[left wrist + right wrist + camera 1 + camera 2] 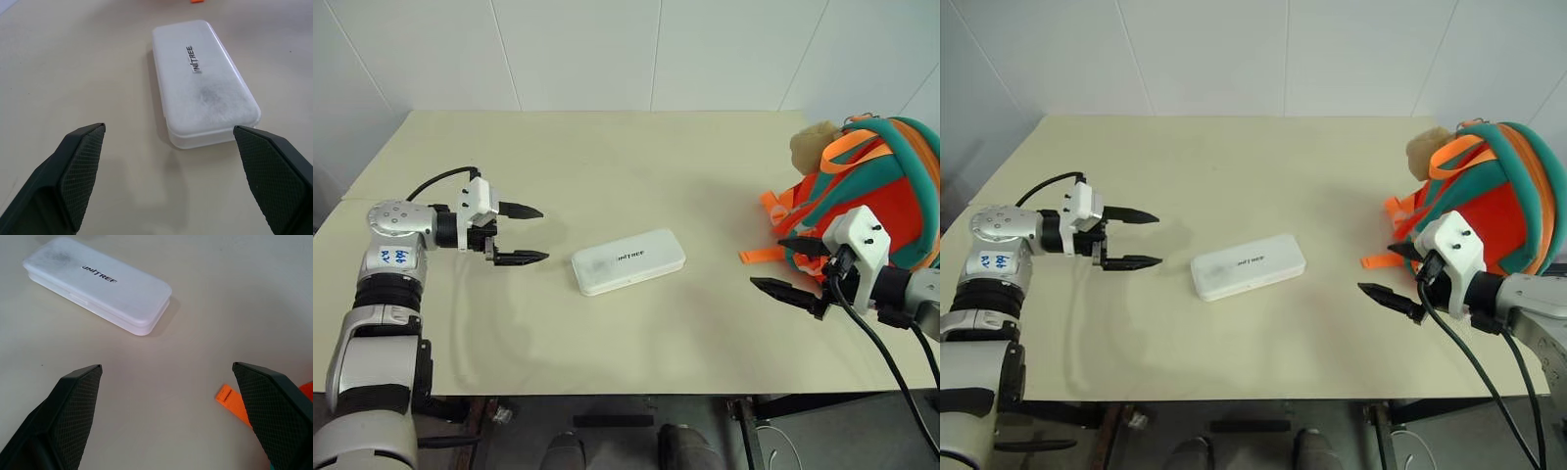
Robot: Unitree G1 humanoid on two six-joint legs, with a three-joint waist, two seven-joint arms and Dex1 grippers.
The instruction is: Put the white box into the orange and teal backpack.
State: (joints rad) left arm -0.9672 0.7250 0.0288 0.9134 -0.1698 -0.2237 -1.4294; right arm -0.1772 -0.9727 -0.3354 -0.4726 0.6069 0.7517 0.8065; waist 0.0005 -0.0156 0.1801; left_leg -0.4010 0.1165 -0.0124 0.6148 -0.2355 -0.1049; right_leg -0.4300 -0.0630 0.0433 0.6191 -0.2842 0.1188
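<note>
The two black fingers of the left gripper (521, 235) stand wide apart and hold nothing; they point toward the white box (627, 261), which lies just beside their tips but does not touch them. In the left wrist view the near short end of the box sits between the two finger pads (80, 169), a little ahead of them, with bare table around it. The right gripper (795, 266) is also spread open and empty, its fingers aimed across the table toward the box from the other side, well apart from it. Close to one right fingertip lies the loose end of an orange strap (231, 402). The white box rests flat near the middle of the pale table (607, 157), slightly turned, with its dark lettering facing up. The orange and teal backpack (876, 186) stands at the right edge of the table, just behind the right gripper, and a beige plush toy (814, 146) sits on its upper side.
</note>
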